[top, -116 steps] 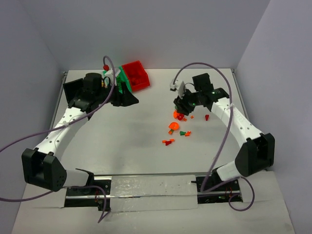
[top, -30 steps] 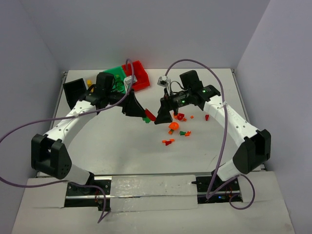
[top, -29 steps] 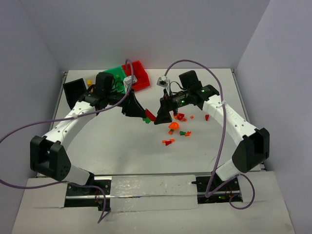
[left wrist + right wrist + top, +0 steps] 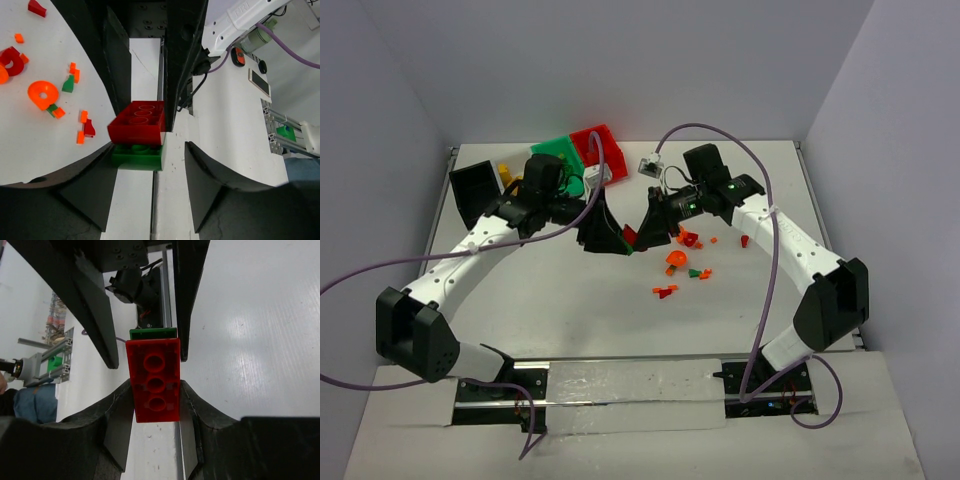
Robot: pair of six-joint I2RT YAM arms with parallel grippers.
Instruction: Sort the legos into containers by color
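A red brick with a green brick stuck to it hangs above the table middle between both grippers. My right gripper is shut on the red brick's sides. My left gripper faces it, open: the green brick lies against one finger, with a clear gap to the other. From above, the pair sits between the left gripper and the right gripper. Green, red and black containers stand at the back left.
Loose legos lie right of centre: an orange ring, red pieces, small red, orange and green bits and one red piece. Yellow pieces sit by the black container. Purple cables arc over both arms.
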